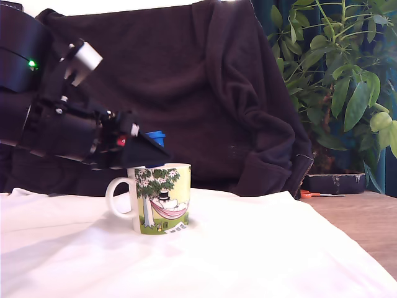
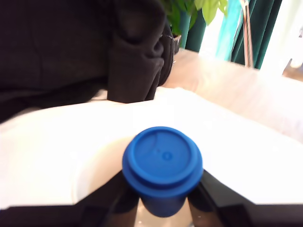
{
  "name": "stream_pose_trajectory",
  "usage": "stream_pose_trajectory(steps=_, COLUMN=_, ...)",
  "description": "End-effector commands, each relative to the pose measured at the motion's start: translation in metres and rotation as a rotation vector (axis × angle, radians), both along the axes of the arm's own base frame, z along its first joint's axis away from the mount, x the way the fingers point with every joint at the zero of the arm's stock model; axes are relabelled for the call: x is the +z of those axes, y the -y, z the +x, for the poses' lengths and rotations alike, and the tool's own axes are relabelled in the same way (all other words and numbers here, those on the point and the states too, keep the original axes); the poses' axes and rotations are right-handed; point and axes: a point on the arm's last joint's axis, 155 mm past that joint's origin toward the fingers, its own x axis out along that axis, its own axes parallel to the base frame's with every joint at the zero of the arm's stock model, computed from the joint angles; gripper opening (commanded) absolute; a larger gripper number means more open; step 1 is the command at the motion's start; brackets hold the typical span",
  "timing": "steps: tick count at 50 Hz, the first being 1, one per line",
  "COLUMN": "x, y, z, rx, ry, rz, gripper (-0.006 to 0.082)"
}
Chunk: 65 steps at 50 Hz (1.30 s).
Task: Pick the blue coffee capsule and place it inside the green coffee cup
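Observation:
The green coffee cup [image 1: 160,197], a white-handled mug printed with a tree, a top-hatted figure and a pink hammock, stands on the white cloth in the exterior view's left half. Just above its rim my gripper [image 1: 151,151] is shut on the blue coffee capsule [image 1: 155,135], of which only the top edge shows there. In the wrist view the blue coffee capsule [image 2: 162,166] fills the middle, held between the black fingers [image 2: 215,196], its round end facing the camera. The cup's pale rim [image 2: 97,172] curves beneath it, blurred.
A white cloth [image 1: 248,248] covers the table, with bare wood [image 1: 366,217] at the exterior view's right. A dark blanket [image 1: 217,93] hangs behind the cup. A leafy plant [image 1: 341,68] stands at the back right, and a dark planter holds it.

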Motion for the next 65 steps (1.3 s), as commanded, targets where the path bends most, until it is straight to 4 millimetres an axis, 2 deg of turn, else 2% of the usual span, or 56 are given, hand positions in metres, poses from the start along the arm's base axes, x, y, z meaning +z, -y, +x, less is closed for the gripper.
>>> stream_pose_trajectory(steps=1, x=-0.003, y=0.002, z=0.000, rx=0.004, ry=0.013, rz=0.036, gripper=0.0094)
stream_pose_trajectory(steps=15, x=-0.010, y=0.002, z=0.001, rx=0.026, ry=0.016, rz=0.080, gripper=0.0109)
stream_pose_trajectory(steps=19, x=-0.010, y=0.002, z=0.001, rx=0.026, ry=0.014, rz=0.081, gripper=0.0213)
stream_pose_trajectory(steps=25, x=-0.008, y=0.002, z=0.001, rx=0.027, ry=0.019, rz=0.078, gripper=0.0466)
stream_pose_trajectory(steps=29, x=-0.005, y=0.002, z=0.001, rx=0.026, ry=0.019, rz=0.078, gripper=0.0516)
stream_pose_trajectory(steps=44, x=0.015, y=0.002, z=0.002, rx=0.029, ry=0.049, rz=0.058, gripper=0.0516)
stream_pose_trajectory(steps=54, x=0.048, y=-0.007, z=0.004, rx=0.064, ry=0.112, rz=0.023, gripper=0.0479)
stream_pose_trajectory(steps=60, x=0.076, y=-0.018, z=0.004, rx=0.092, ry=0.161, rz=-0.008, gripper=0.0388)
stream_pose_trajectory(steps=63, x=0.086, y=-0.026, z=0.005, rx=0.116, ry=0.174, rz=-0.013, gripper=0.0296)
stream_pose_trajectory(steps=65, x=0.090, y=-0.032, z=0.006, rx=0.136, ry=0.178, rz=-0.012, gripper=0.0190)
